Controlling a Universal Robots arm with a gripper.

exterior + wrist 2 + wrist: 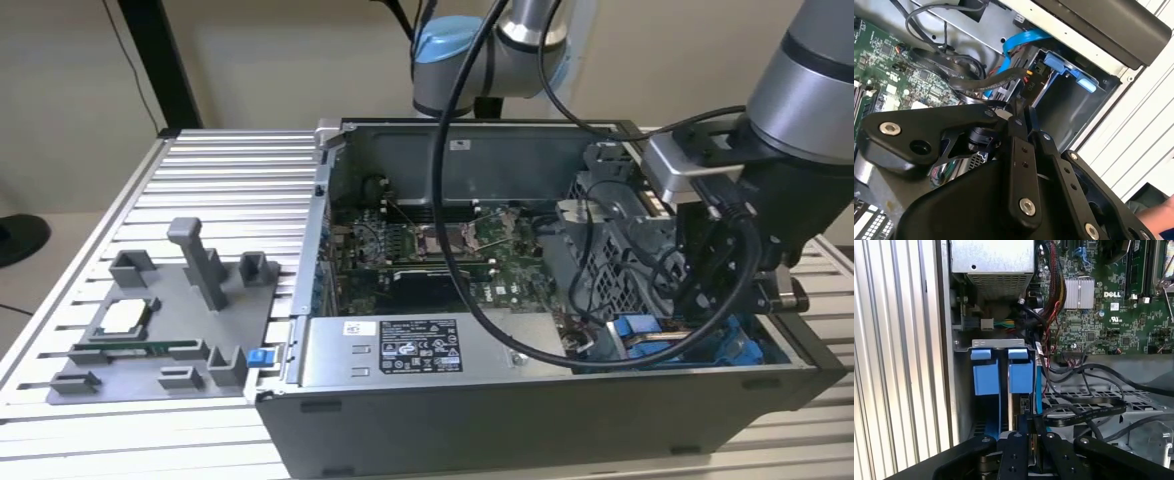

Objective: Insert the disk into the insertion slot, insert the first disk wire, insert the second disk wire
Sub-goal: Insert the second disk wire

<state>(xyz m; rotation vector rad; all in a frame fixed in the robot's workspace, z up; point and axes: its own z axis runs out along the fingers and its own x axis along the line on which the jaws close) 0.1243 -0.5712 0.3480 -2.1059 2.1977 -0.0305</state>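
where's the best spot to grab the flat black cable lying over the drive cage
Probably the free span of the flat black cable arching above the perforated cage, pinching its thin faces from above: there it lifts clear of the metal, while its ends run among other wires. The gripper is close beside it.

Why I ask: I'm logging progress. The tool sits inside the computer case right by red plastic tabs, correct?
Not red: the tabs are blue, as the first wrist view shows. The tool does sit inside the computer case by them.
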